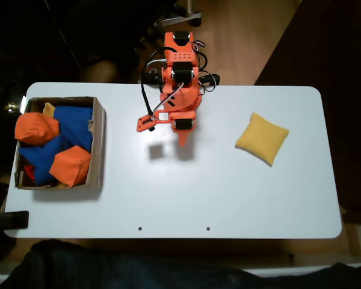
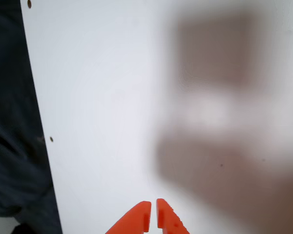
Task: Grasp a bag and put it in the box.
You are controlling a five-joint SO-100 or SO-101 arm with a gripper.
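Yellow beanbag (image 1: 262, 138) lies on white table (image 1: 228, 198), well right of cardboard box (image 1: 98, 144) (fixed view). Gripper (image 2: 152, 214) pressed nearly closed, empty. Soft, light, yielding; best pinched across a plump edge.

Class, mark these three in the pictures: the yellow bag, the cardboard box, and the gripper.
yellow bag (image 1: 262, 138), fixed view, middle of its fabric.
cardboard box (image 1: 98, 144), fixed view, its right-hand wall.
gripper (image 2: 153, 214), wrist view, the narrow slit between its orange fingertips.

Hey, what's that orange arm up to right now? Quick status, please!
Gripper shut, holding nothing, over bare table. Yellow bag lies on the table, right side of the fixed view, untouched. Box at left, already holding orange and blue beanbags. Nothing between arm and bag.
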